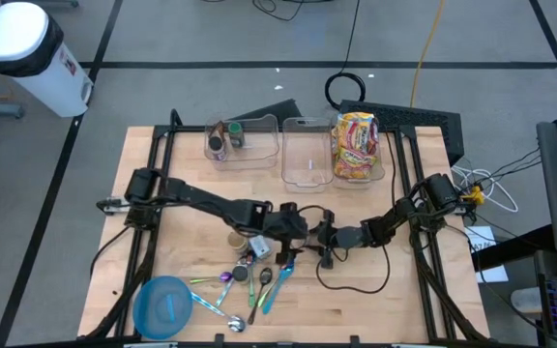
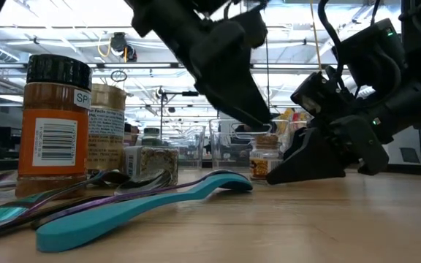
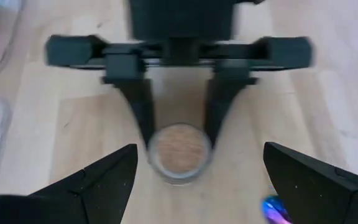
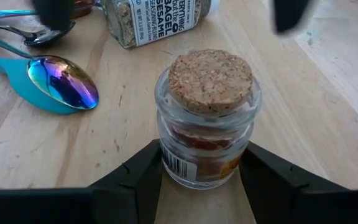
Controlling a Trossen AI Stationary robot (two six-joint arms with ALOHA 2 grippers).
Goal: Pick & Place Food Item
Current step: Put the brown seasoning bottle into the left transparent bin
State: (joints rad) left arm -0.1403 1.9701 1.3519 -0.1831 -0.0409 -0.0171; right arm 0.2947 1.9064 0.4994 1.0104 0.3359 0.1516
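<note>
The wooden surface is carrying everything, w/ both arms meeting near its centre. Three clear bins are sitting along the far edge; the right bin is holding a bright snack bag, the middle bin looks bare, the left bin has small jars in it. A blue plate is lying at the near left corner, w/ loose spoons just beside it.

The cork-topped jar is standing upright on the surface, mid-table. The right pincer is sitting low around it, one finger on each side of the glass, clamped on it. The left pincer is hovering just above the same jar, fingers spread wide apart, touching nothing.

Right wrist view is showing the jar's label, reddish contents and a sesame seasoning bottle lying behind, which the high view shows beside the arms. Low view is showing an orange spice jar near the spoons.
</note>
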